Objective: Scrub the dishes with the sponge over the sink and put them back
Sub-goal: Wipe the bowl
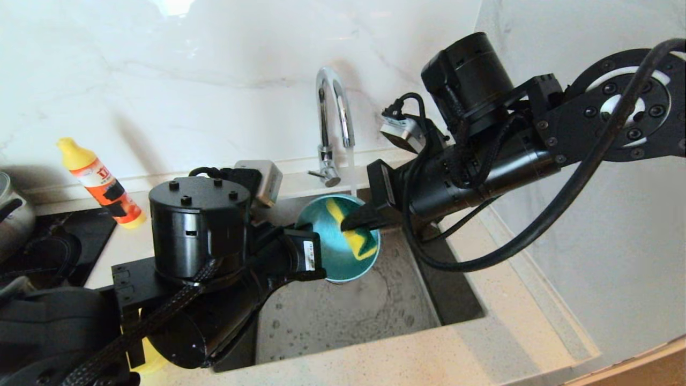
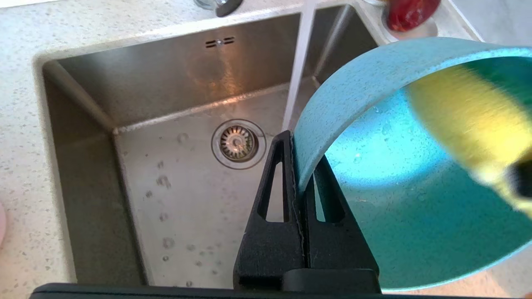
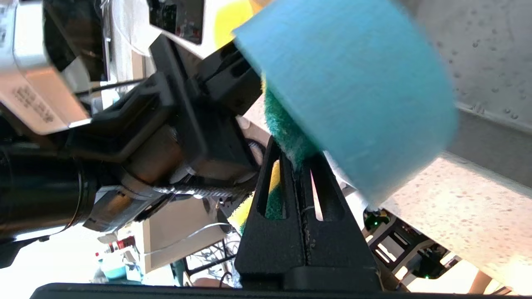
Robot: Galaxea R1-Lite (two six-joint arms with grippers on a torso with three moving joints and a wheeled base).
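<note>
A light blue bowl (image 1: 335, 252) hangs tilted over the sink (image 1: 348, 316), its mouth facing up and to the right. My left gripper (image 1: 320, 262) is shut on the bowl's near rim, one finger inside and one outside (image 2: 299, 153). The sponge (image 1: 358, 238), yellow foam with a green face, lies against the inside of the bowl (image 2: 395, 195). My right gripper (image 1: 358, 222) is shut on the sponge, reaching in from the right. In the right wrist view the green face (image 3: 286, 128) sits between the closed fingers (image 3: 294, 153), pressed to the bowl (image 3: 353, 91).
A thin stream of water (image 2: 297, 74) runs from the chrome faucet (image 1: 333, 123) into the basin beside the drain (image 2: 238, 143). An orange detergent bottle (image 1: 102, 185) stands on the counter at the back left, with a pot (image 1: 13, 212) and black hob (image 1: 53, 241) further left.
</note>
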